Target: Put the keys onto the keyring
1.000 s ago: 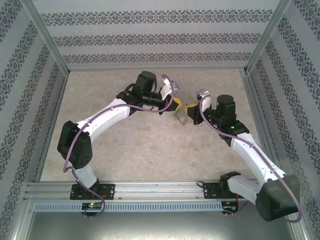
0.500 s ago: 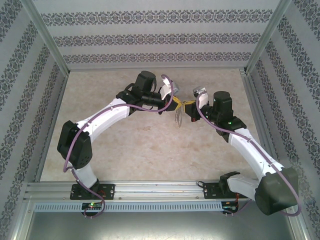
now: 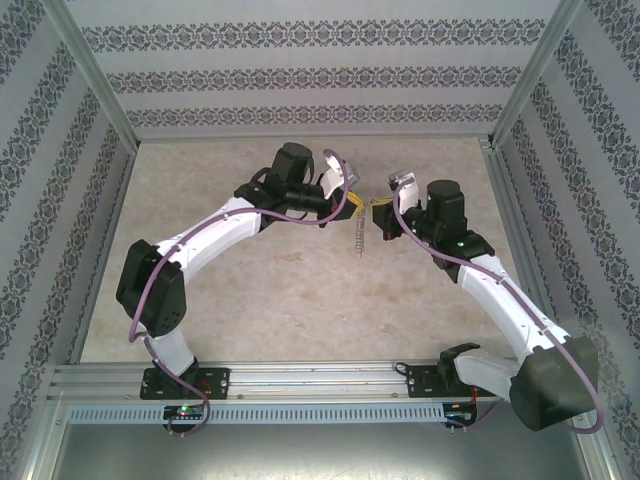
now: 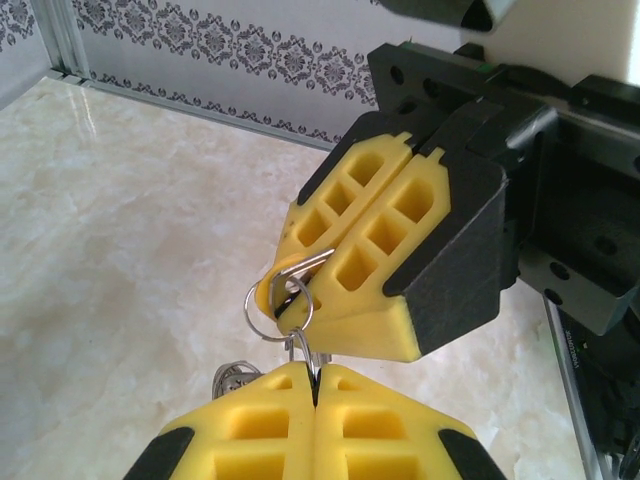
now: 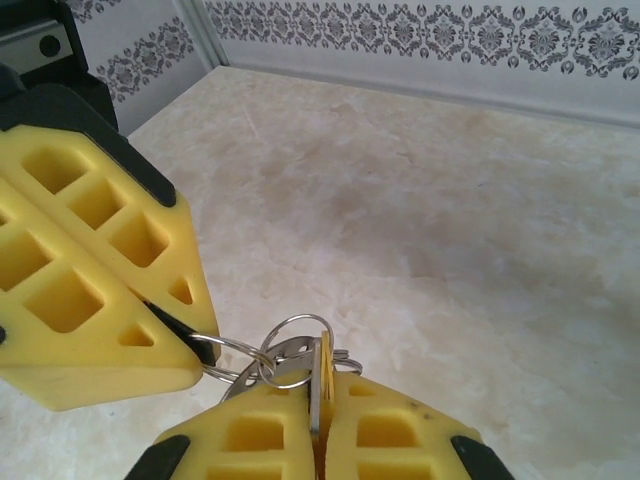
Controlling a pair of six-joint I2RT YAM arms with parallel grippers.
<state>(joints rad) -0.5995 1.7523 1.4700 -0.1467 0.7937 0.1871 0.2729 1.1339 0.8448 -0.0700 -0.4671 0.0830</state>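
above the marble table (image 3: pixel 250 300), near 1 o'clock of its centre, the left gripper (image 4: pixel 315 385) sat fully closed, pinching the keyring (image 5: pixel 280 365) by its rings. at its 3 o'clock, tip to tip, the right gripper (image 5: pixel 320 395) was clamped tight on the tiny yellow-headed key (image 5: pixel 325 355), which touched those rings. the chain (image 3: pixel 357 238) dangled toward 6 o'clock.

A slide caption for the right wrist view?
Left gripper, shut on the keyring, meets right gripper, shut on the key.

Keyring (image 3: pixel 357 238) hangs between left hand (image 3: pixel 351 207) and right hand (image 3: pixel 380 214).
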